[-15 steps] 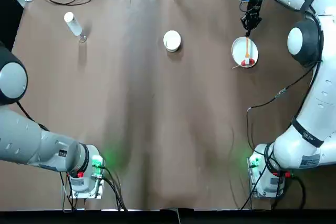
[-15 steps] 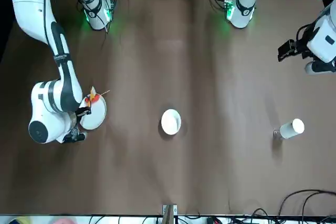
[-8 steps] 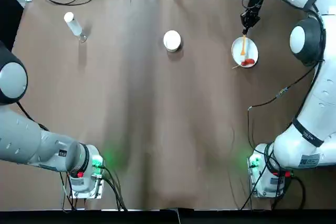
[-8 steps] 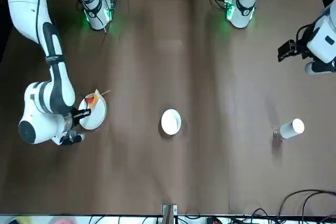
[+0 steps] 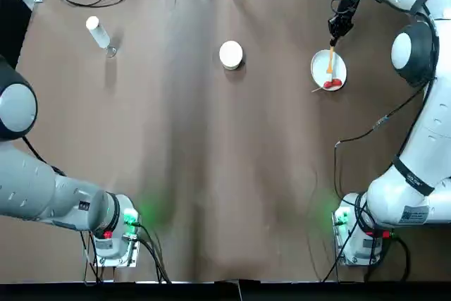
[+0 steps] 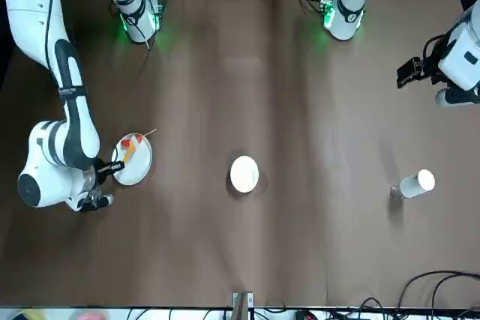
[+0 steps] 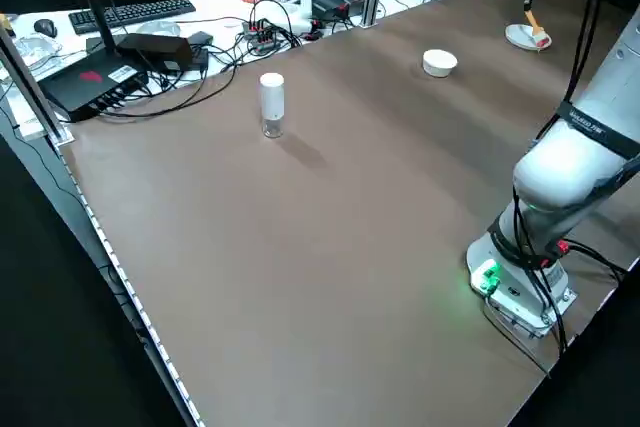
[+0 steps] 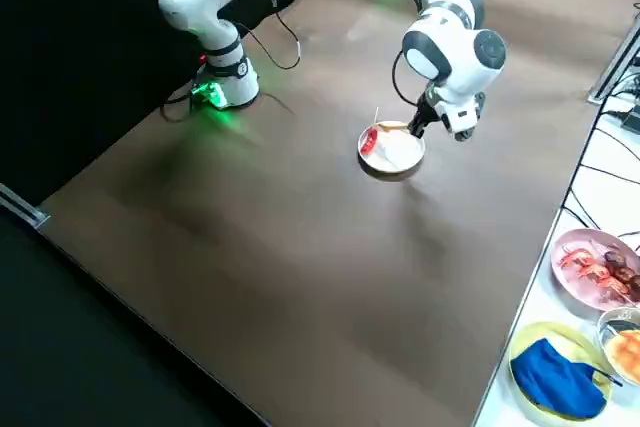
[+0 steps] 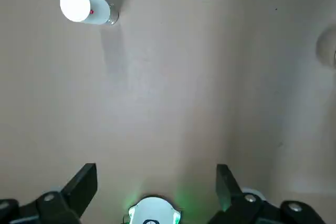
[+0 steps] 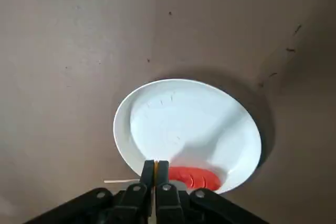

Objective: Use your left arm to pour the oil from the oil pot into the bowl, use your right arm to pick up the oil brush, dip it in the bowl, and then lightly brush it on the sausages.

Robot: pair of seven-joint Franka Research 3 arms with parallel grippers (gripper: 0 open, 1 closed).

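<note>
Over the white plate [image 10: 184,121], our right gripper [image 10: 155,165] has its two fingers closed on the orange handle of the oil brush [image 5: 330,61]. From the fingertips the brush slants down across the plate, its pale bristle end at the sausages [image 5: 335,82]. Those red, scored pieces lie near the plate's rim, on the side nearer our arm bases, and a thin stick [image 10: 122,181] juts out past that rim. We cannot tell whether the bristles are touching the meat.

Outward from there, our right arm [image 8: 440,52] bends over the table [image 5: 211,174] from its base, its wrist beyond the plate on the side away from the bases.

Near the far side of the table, between the plate and the oil pot, the small white bowl [image 7: 439,63] sits upright, well apart from both. Farther toward our left stands the oil pot [image 7: 272,105], upright, white cap on top and clear body beneath.

Our left gripper [image 9: 156,184] is parked, raised over the table's left side with its fingers spread and nothing between them.

Past the table's far edge, on a white surface beyond our right arm, are a pink plate of food [image 8: 598,269] and a yellow bowl holding a blue cloth [image 8: 560,375].
</note>
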